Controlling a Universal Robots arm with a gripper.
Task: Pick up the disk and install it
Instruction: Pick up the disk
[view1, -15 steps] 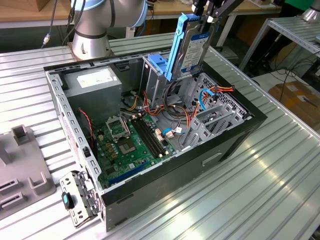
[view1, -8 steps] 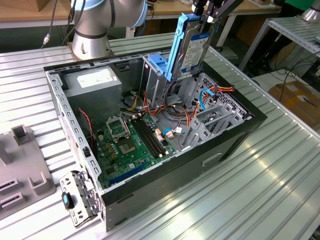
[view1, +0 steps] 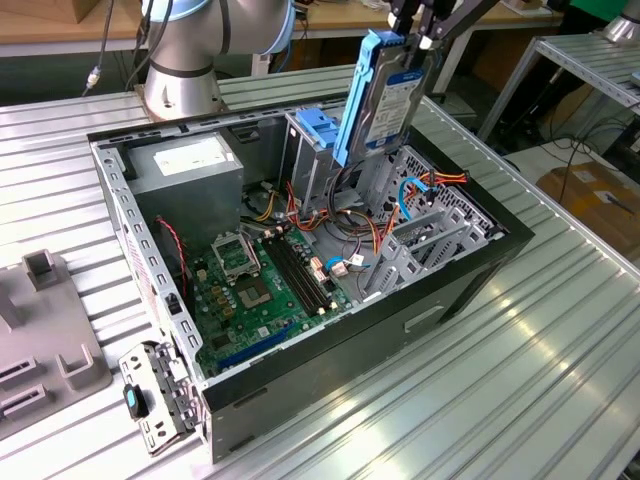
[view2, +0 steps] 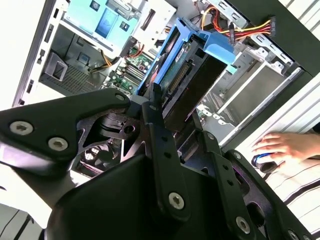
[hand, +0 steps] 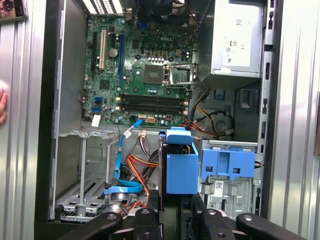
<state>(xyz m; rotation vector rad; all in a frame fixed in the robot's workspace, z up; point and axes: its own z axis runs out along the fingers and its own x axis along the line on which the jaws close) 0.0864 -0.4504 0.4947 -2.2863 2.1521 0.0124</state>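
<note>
- The disk (view1: 385, 95) is gripped nearly upright by the pincer (view1: 412, 38), which is closed on its upper end.
- It is held above the open computer case (view1: 450, 300).

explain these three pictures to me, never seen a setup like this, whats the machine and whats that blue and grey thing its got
The machine is a robot arm standing on a ribbed metal table. The exterior view comes from a camera off the arm. Both wrist views come from cameras riding on the arm, looking past its black gripper. On the table lies an open desktop computer case, side panel off, showing the green motherboard and grey power supply. The gripper is shut on the disk, a grey hard drive in a light-blue carrier, held on end above the metal drive cage. In the second wrist view a person's hand rests beside the case.
</note>
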